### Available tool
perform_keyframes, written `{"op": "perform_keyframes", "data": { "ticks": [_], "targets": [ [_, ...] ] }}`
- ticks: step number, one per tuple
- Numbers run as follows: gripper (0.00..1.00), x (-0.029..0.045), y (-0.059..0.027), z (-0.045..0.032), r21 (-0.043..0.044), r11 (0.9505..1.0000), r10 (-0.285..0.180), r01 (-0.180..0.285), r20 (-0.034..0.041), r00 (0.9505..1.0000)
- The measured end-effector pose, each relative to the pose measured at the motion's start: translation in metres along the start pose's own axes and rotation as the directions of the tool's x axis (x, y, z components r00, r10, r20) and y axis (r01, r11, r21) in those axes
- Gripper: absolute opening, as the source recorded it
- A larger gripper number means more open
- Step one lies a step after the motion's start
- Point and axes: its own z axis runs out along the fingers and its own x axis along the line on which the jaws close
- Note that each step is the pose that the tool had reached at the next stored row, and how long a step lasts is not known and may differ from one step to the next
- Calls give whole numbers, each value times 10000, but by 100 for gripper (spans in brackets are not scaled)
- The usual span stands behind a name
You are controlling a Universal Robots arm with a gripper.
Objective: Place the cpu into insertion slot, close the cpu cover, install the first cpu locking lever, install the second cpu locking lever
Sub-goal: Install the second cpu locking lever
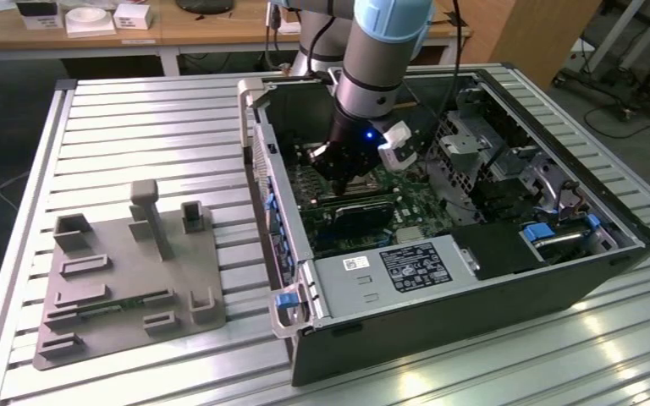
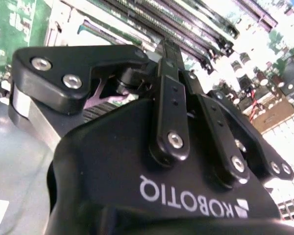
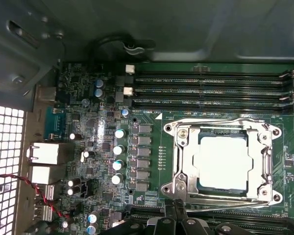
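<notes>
In the first wrist view the cpu (image 3: 221,164) lies flat in the insertion slot (image 3: 277,198), its pale metal top showing through the window of the cpu cover (image 3: 186,147). The cover is folded down over it. A thin wire lever (image 3: 220,121) runs along the cover's side nearest the memory slots. My gripper (image 3: 174,211) hovers at the opposite side of the socket, fingers together and holding nothing. In the exterior view the gripper (image 1: 345,176) reaches down into the open computer case and hides the socket. The second wrist view shows the gripper (image 2: 169,46) over the board.
Long black memory slots (image 3: 210,90) lie beside the socket, and a row of capacitors (image 3: 118,156) stands on another side. A red wire (image 3: 44,191) crosses near the vented case wall (image 3: 5,147). The case (image 1: 472,321) holds a labelled grey box (image 1: 404,266). A grey fixture plate (image 1: 133,279) sits beside it.
</notes>
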Motion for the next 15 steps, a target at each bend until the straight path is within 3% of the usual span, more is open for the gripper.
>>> {"op": "perform_keyframes", "data": {
  "ticks": [12,15],
  "targets": [
    [10,2,-3,34,-22,10000,0,0,0,10000],
    [10,2,-4,43,-87,10000,-3,3,1,10000]
  ]
}}
